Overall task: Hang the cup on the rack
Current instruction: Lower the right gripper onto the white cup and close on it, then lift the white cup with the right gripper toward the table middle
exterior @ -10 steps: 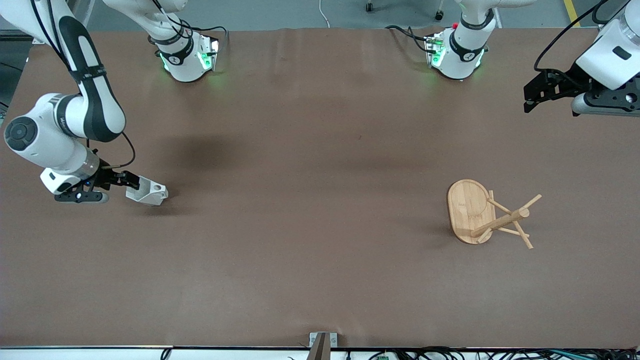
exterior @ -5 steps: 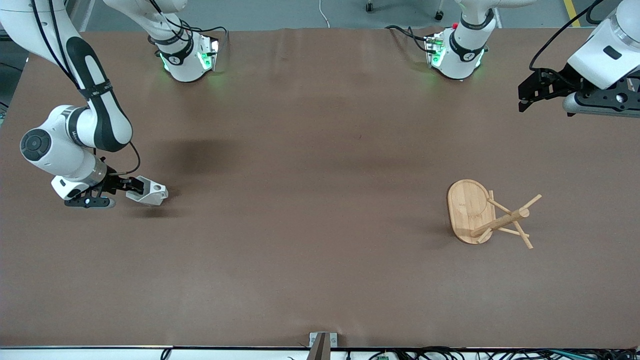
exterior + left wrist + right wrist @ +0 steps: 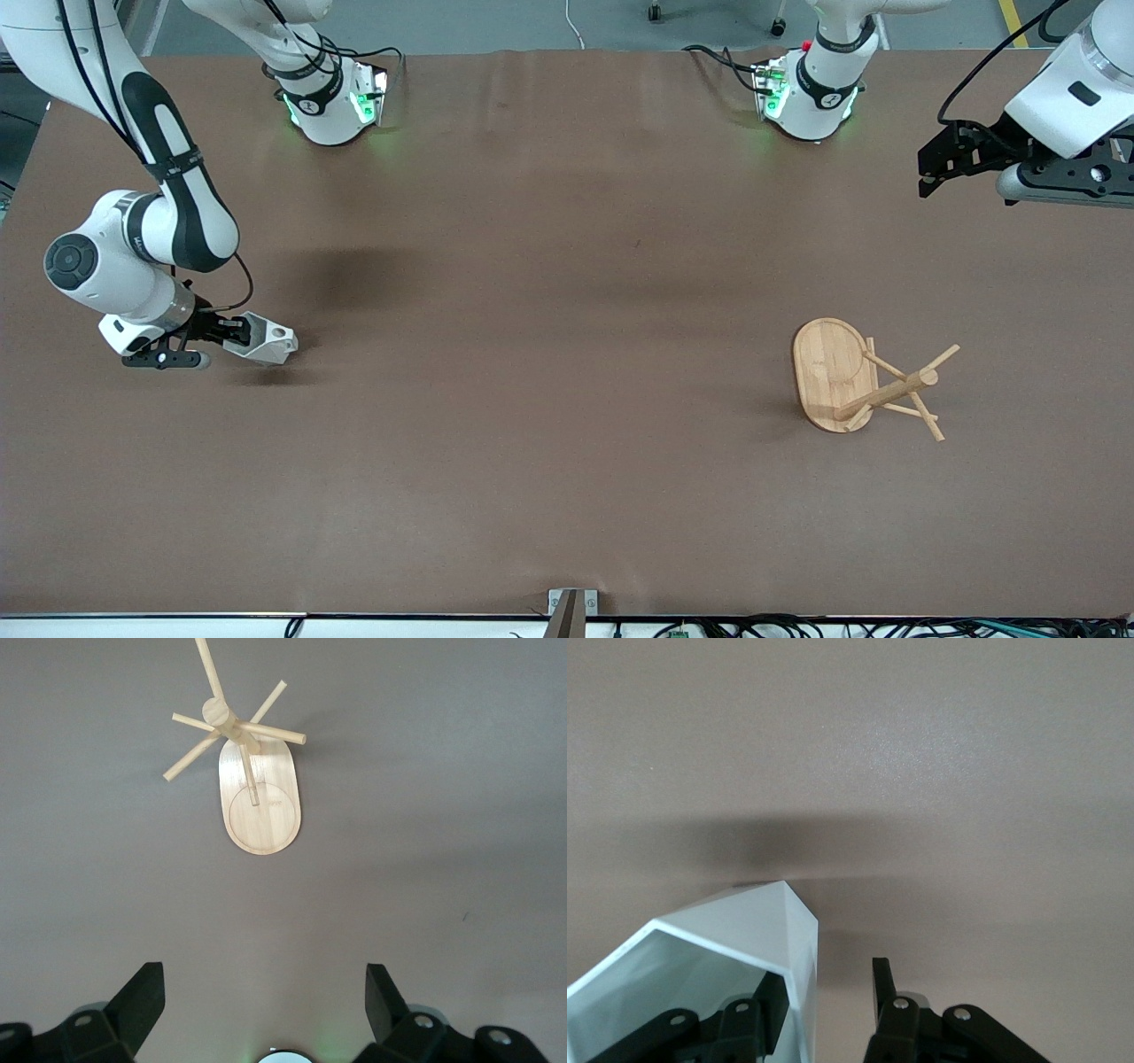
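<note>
The white faceted cup (image 3: 267, 344) stands upright on the table at the right arm's end, its handle tab with the round hole facing sideways. My right gripper (image 3: 243, 333) is low at the cup's mouth and closing. In the right wrist view one finger (image 3: 766, 1014) is inside the cup (image 3: 744, 921) and the other (image 3: 881, 988) is outside, with a gap to the wall. The bamboo rack (image 3: 873, 385) stands at the left arm's end, and also shows in the left wrist view (image 3: 257, 788). My left gripper (image 3: 932, 168) is open and empty, high over the table's end.
The brown table (image 3: 549, 354) is bare between the cup and the rack. The two arm bases (image 3: 332, 102) stand along the edge farthest from the front camera. The cup stands close to the table's end edge.
My right arm has lowered its gripper onto the cup's mouth; the cup has not moved. My left gripper held still.
</note>
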Motion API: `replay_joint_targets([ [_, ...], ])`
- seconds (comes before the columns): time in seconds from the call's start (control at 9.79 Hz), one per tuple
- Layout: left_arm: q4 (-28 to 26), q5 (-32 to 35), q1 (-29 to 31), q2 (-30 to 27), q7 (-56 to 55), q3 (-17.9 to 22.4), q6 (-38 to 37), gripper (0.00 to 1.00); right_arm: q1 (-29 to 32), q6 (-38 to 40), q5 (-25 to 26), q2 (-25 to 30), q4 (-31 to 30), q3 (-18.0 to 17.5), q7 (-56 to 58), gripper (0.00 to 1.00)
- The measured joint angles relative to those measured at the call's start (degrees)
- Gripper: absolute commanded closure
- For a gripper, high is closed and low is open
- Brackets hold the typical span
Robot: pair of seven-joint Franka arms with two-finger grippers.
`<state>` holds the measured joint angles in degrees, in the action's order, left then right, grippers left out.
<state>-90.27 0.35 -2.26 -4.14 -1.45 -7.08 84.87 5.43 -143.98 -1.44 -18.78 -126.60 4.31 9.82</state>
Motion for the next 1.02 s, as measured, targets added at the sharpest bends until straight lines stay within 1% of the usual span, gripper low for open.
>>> replay_joint_targets([
  [0.1,0.0,0.0,0.0,0.0,0.0,0.0,0.0,0.0,0.0,-0.2,-0.5,-0.1,0.0,0.0,0.0,1.0],
  [0.41,0.0,0.0,0.0,0.0,0.0,0.0,0.0,0.0,0.0,-0.1,-1.0,0.1,0.2,-0.1,0.0,1.0],
  [0.51,0.0,0.0,0.0,0.0,0.0,0.0,0.0,0.0,0.0,1.1,-1.0,0.1,0.6,-0.1,0.0,1.0],
  [0.61,0.0,0.0,0.0,0.0,0.0,0.0,0.0,0.0,0.0,5.1,-1.2,0.2,2.2,-0.1,0.0,1.0],
  [0.72,0.0,0.0,0.1,0.0,0.0,0.0,-0.1,0.0,0.0,11.2,-2.9,0.7,5.3,-0.1,0.0,1.0],
  [0.92,0.0,0.0,0.1,0.0,0.0,0.0,-0.1,0.0,-0.2,24.4,-8.8,3.5,12.4,-0.1,-0.2,1.0],
  [1.02,0.0,0.0,0.1,0.0,0.0,0.0,-0.2,0.0,-0.3,30.4,-10.1,4.9,16.4,-0.1,-1.1,1.0],
])
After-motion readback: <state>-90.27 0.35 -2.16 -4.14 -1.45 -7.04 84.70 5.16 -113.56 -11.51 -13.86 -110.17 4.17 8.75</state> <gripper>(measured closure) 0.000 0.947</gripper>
